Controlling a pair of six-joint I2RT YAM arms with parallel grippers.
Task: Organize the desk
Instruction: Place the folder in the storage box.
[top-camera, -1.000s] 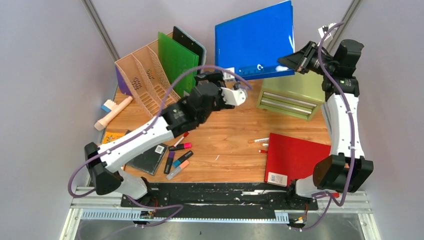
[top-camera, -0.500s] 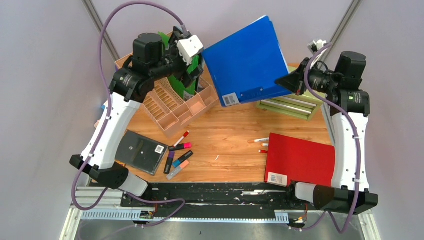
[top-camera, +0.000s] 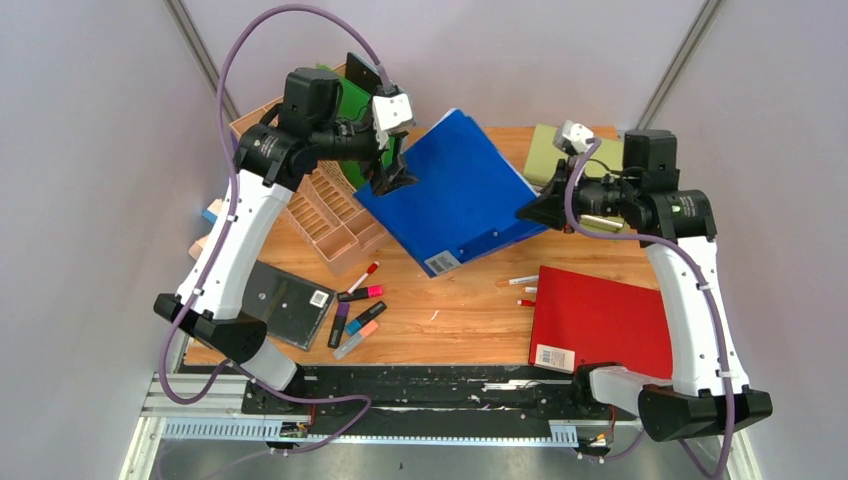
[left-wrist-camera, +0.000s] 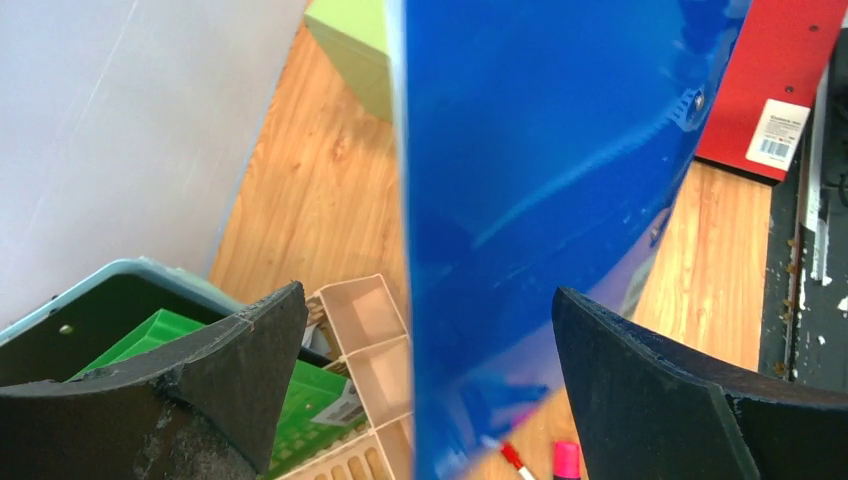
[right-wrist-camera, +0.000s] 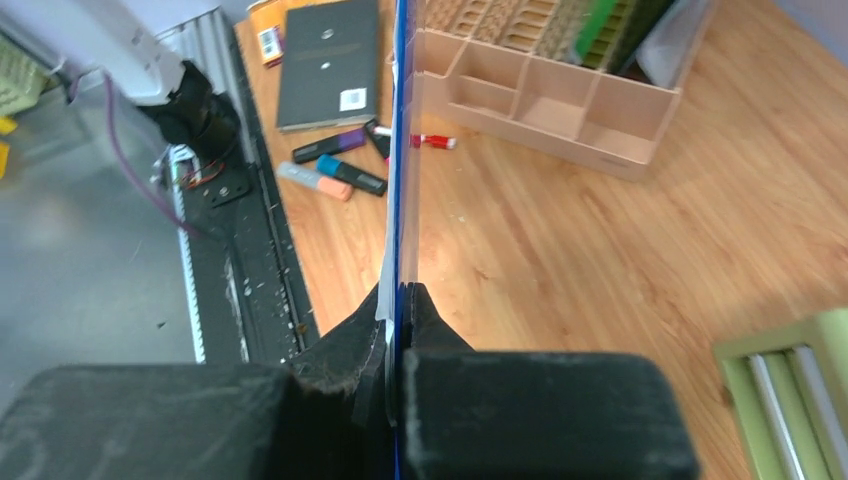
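Blue plastic folder (top-camera: 450, 195) is held tilted over the light orange-brown wood-grain desk (top-camera: 470, 295), which spans the space below both arms. Right gripper (top-camera: 525, 212) is clamped on the folder's edge; left gripper (top-camera: 392, 178) stands wide apart, straddling the opposite edge.

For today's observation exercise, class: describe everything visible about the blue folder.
The blue folder is a glossy, plastic-looking binder with a white barcode label near its lower corner and a small rivet on the cover. It is held tilted over the desk. The right gripper is clamped shut on its right edge. The left gripper straddles the opposite edge with jaws wide open.
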